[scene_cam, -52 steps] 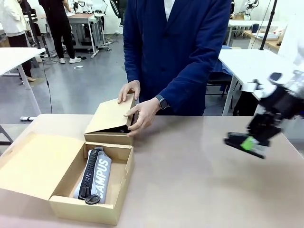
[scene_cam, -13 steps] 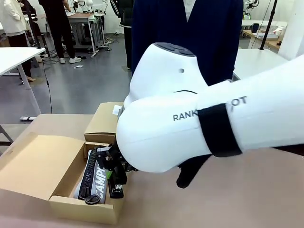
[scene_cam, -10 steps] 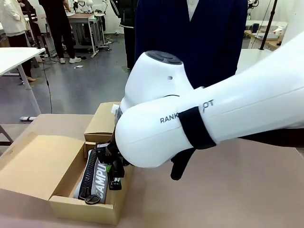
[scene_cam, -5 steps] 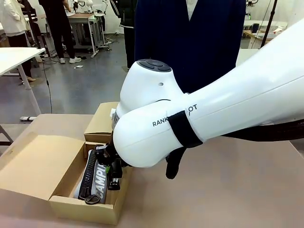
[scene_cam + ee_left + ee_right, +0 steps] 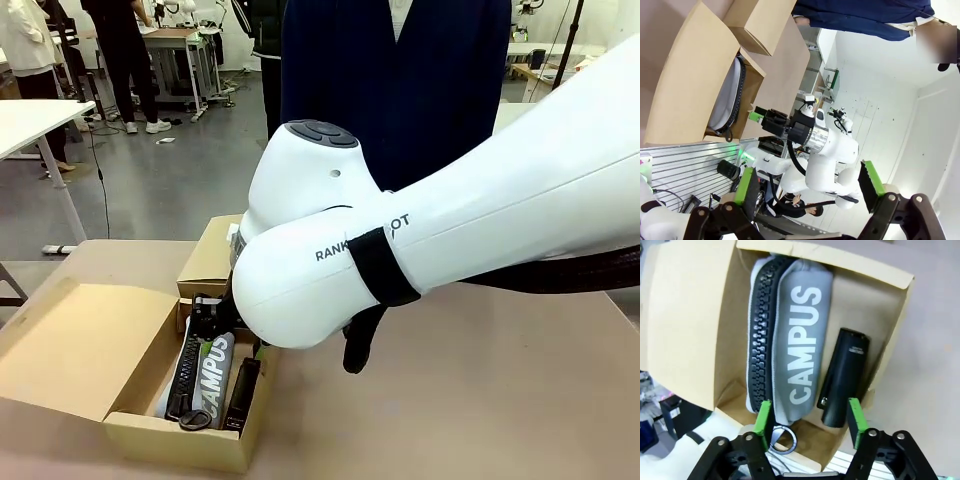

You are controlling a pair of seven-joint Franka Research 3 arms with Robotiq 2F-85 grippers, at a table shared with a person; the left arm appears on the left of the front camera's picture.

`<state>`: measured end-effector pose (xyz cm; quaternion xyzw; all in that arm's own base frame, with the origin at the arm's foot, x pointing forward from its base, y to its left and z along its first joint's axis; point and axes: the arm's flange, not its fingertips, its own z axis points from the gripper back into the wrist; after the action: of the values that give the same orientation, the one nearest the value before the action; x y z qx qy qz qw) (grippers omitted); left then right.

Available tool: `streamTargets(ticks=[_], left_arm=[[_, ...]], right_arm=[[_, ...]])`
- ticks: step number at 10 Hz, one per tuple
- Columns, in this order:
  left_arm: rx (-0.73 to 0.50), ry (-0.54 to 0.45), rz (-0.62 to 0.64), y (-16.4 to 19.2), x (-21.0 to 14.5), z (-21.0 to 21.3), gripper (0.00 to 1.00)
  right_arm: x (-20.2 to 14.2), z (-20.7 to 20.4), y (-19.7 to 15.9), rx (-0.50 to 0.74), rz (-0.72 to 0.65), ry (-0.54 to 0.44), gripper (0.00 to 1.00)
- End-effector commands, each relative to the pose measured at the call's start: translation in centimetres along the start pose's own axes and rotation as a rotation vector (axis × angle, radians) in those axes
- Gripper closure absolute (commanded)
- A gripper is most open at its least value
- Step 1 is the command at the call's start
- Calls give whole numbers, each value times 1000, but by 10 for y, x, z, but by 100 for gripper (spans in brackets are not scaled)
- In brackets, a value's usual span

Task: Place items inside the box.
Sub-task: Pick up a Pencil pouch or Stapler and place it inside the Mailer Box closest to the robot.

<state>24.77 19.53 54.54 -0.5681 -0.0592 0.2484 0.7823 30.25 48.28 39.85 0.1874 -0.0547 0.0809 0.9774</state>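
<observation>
Jaws on your right gripper [image 5: 808,412] stand wide apart with nothing between the green pads, so you have no grip on anything there. Directly below it you look down into the open cardboard box [image 5: 170,445], and the gripper hangs just above the box's contents without touching them. The black stapler [image 5: 845,377] lies flat on the box floor, free of the fingers, in the strip between the grey zip pouch [image 5: 802,340] and the box wall nearer the middle of the table [image 5: 470,410]. It runs lengthwise alongside the pouch and sits just beside it; you cannot tell whether the two touch. The pouch lies along the box's length with its white CAMPUS lettering facing up and its chunky black zipper on the side towards the lid flap [image 5: 80,345], which is folded out flat on the table. In the front view your right arm [image 5: 450,240] reaches across from the right side and covers much of the table. A smaller box [image 5: 212,258], closed, stands right behind the open one, and a person [image 5: 400,90] in a dark blue coat stands at the far edge. Your left gripper [image 5: 809,187] is held well away from the box, its jaws wide open and empty.
</observation>
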Motion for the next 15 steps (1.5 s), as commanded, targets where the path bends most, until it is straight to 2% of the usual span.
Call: streamTargets(ticks=[1, 3, 4, 7, 9, 10, 13, 15], left_arm=[[5, 9, -11, 1, -3, 2, 0], [5, 9, -11, 1, -3, 2, 0], [5, 9, -11, 1, -3, 2, 0], [5, 9, -11, 1, -3, 2, 0], [5, 9, -11, 1, -3, 2, 0], [5, 9, -11, 1, -3, 2, 0], [5, 9, -11, 1, -3, 2, 0], [5, 9, -11, 1, -3, 2, 0]], right_arm=[[-2, 4, -2, 29, -39, -27, 0], [-3, 14, -10, 69, -20, -17, 0], [-6, 33, -27, 196, 55, 52, 0], [-23, 116, -137, 438, 117, 129, 0], [-56, 181, -219, 607, 198, 62, 0], [-70, 200, -253, 653, 185, 32, 0], [-103, 229, -345, 844, 206, 19, 0], [-132, 235, -396, 1028, 257, -22, 0]])
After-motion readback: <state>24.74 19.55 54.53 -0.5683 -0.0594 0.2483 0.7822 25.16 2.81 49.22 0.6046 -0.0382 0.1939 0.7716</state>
